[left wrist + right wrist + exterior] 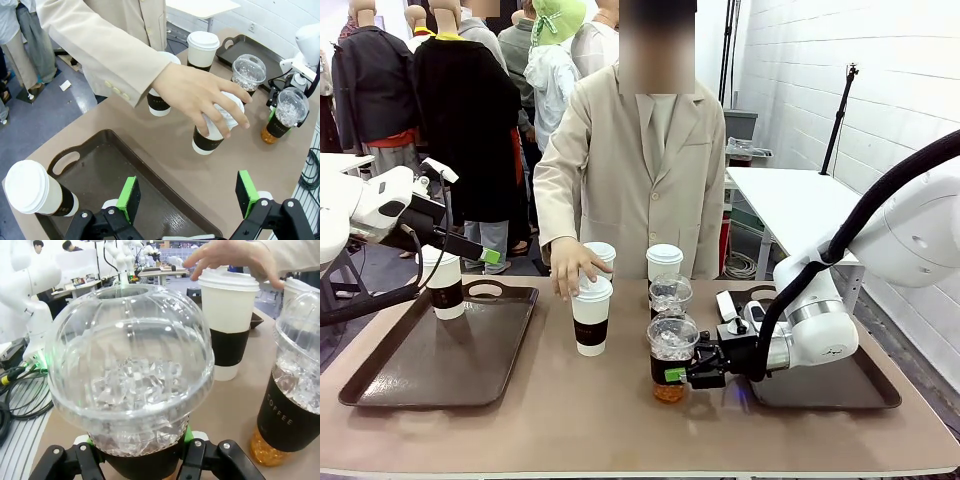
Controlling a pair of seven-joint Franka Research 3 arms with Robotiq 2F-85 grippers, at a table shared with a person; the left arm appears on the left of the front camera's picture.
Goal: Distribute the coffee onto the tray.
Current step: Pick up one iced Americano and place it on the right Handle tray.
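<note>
The right arm reaches in low and level from the side, and the right gripper (672,374) has its fingers clamped on the dark sleeve of a dome-lidded iced coffee cup (130,365). That cup stands upright, long axis vertical and dome up. Its amber base seems to rest on the table (520,430), though the front view is too small to be sure.

The landmark here is the sleeved white paper cup (592,318) at the middle of the table. A person's hand (574,268) lies spread over its lid, fingertips curled round the rim. The clamped iced coffee stands just to the right of this paper cup and slightly nearer the robot.

Well to the paper cup's left, the left arm is angled downward. The left gripper (187,196) hovers with its fingers wide apart, holding nothing, over a dark tray (105,165). A second paper cup (37,189) stands upright on the tray.
</note>
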